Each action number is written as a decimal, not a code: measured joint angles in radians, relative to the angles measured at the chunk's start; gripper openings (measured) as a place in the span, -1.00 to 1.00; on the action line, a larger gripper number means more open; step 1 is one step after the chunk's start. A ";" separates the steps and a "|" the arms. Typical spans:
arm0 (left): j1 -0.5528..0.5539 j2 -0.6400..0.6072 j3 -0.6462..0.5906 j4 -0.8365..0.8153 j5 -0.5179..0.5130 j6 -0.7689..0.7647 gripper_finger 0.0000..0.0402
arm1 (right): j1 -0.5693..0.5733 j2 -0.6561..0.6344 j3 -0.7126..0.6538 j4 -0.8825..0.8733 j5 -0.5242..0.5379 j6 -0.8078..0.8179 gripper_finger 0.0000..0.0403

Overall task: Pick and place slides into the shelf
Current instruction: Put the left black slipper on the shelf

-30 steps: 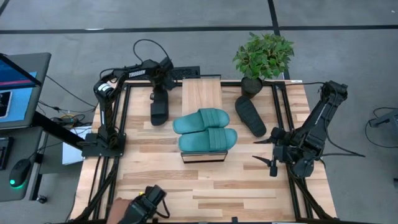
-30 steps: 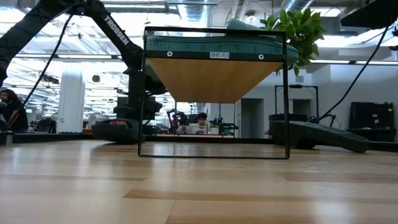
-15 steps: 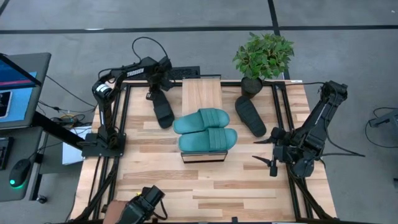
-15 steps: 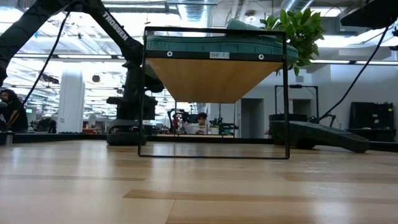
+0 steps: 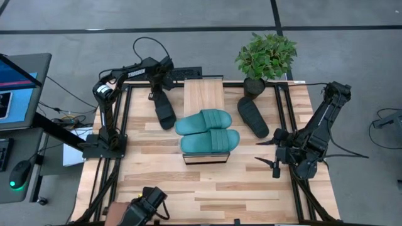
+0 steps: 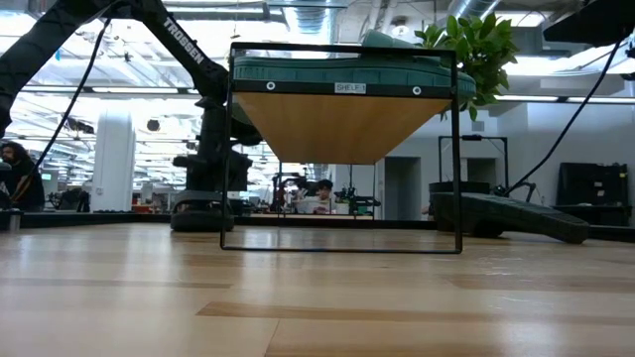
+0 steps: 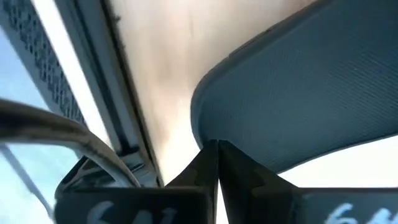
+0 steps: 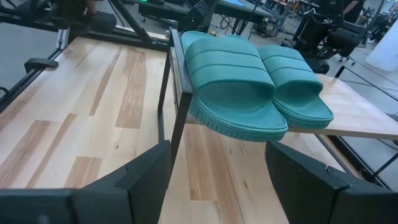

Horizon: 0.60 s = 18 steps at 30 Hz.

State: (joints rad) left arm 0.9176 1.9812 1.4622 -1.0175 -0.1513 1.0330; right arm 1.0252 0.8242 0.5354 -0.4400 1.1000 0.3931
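Observation:
Two teal slides (image 5: pixel 207 130) lie side by side on the near end of the shelf (image 5: pixel 203 94), their toes overhanging its edge (image 8: pixel 239 127). One black slide (image 5: pixel 164 110) lies slanted on the table left of the shelf. Another black slide (image 5: pixel 252 117) lies to the shelf's right. My left gripper (image 5: pixel 156 94) points down over the left black slide's far end with its fingers shut. In the left wrist view the shut gripper (image 7: pixel 217 149) stands right at that slide's rounded rim (image 7: pixel 208 112). My right gripper (image 5: pixel 274 157) waits open at the table's right side, facing the shelf. My left gripper comes from above with its fingers shut together at the rim of the black slide's far end (image 7: pixel 202 134). Nothing shows between the fingers, and I cannot tell whether the tips touch the rim. The slide lies on the table (image 6: pixel 203 213).
A potted plant (image 5: pixel 266 58) stands at the far edge, right of the shelf. Black frame rails (image 5: pixel 125 125) run along both sides of the table. A dark camera mount (image 5: pixel 146 206) sits at the near edge. Bare wood lies between it and the shelf.
The left black slide has turned about on the table. Its near end has swung toward the shelf and its far end toward the table's left edge, so it now lies slanted. In the low view it shows shorter, under my left gripper.

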 joint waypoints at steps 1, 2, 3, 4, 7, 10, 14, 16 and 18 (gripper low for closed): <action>0.000 0.000 0.000 0.004 -0.017 -0.005 -1.00 | 0.000 0.000 0.000 0.000 0.000 0.000 0.27; 0.000 0.000 0.000 0.009 -0.039 -0.007 -1.00 | 0.000 0.000 0.000 0.000 0.000 0.000 0.27; 0.000 0.000 0.000 0.014 -0.059 -0.010 -1.00 | 0.000 0.000 0.000 0.000 0.000 0.000 0.27; 0.000 -0.001 0.000 0.016 -0.074 -0.022 -1.00 | 0.000 0.000 0.000 0.000 0.000 0.000 0.27; 0.003 -0.001 0.001 0.016 -0.082 -0.059 -0.94 | 0.000 0.000 0.000 0.000 0.000 0.000 0.27; 0.003 -0.001 0.001 0.015 -0.075 -0.074 -0.83 | 0.000 0.000 0.000 0.000 0.000 0.000 0.27; 0.002 -0.001 0.001 0.022 -0.070 -0.108 -0.60 | 0.000 0.000 0.000 0.000 -0.002 0.000 0.27; 0.002 -0.001 0.001 0.022 -0.070 -0.132 -0.47 | 0.000 0.000 0.000 0.003 -0.003 0.001 0.27; 0.003 -0.001 0.001 0.022 -0.070 -0.157 -0.34 | 0.000 0.000 0.000 0.007 -0.002 0.001 0.27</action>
State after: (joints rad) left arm 0.9203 1.9800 1.4628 -0.9955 -0.2214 0.8761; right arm 1.0252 0.8242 0.5354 -0.4334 1.0976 0.3939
